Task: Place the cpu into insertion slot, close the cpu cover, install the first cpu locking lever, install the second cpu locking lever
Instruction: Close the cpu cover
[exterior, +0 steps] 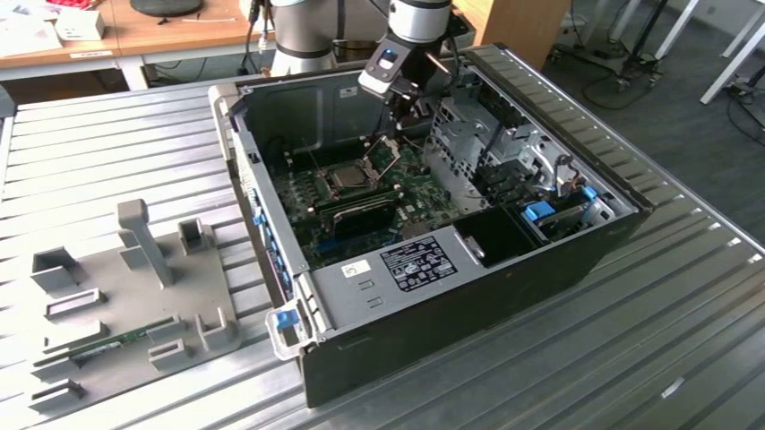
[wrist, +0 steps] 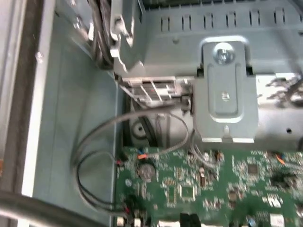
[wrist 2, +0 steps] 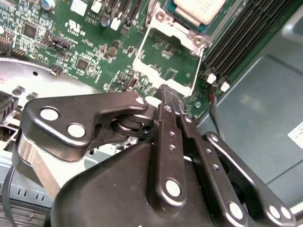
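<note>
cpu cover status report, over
Gripper shut, tips at free edge of cpu cover. Cover open, not down. Cpu seated in insertion slot. Nothing blocking the cover.

Bright, even room light comes from above in the exterior view. The gripper point(exterior: 407, 124) throws no hard shadow, but the board point(exterior: 400, 179) right under it sits in soft shade, and the case point(exterior: 478, 340) wall far from it is almost black. In the second wrist view the gripper's bolts have white shiny spots, and the cpu point(wrist 2: 198, 9) past its tip glares pale. The first wrist view is soft and smeary, and its grey bracket point(wrist: 222, 90) looks washed out.
</note>
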You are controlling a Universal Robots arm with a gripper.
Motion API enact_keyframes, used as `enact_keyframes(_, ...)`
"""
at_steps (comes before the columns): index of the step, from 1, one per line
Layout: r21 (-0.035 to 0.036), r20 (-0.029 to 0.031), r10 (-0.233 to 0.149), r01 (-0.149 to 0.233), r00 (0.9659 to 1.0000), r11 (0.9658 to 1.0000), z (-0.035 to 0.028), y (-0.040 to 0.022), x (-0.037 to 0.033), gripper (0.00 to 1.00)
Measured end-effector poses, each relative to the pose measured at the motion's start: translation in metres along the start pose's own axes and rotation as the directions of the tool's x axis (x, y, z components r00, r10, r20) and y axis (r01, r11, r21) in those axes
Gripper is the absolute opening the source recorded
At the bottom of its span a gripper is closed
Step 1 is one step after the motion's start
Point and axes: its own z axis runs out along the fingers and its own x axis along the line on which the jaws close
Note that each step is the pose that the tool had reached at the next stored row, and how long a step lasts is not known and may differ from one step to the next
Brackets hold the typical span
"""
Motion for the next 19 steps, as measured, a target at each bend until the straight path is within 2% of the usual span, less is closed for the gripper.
enact_keyframes(6, -0.0001, 0.0, 0.0, 0.0, 1.0, 1.0, 0.0003, 0.0081, 0.0001, 0.1)
enact_keyframes(11, 0.0, 0.0, 0.0, 0.0, 1.0, 1.0, 0.0003, 0.0083, 0.0, 0.1)
enact_keyframes(19, 0.0, 0.0, 0.0, 0.0, 1.0, 1.0, 0.006, 0.0092, -0.0002, 0.1)
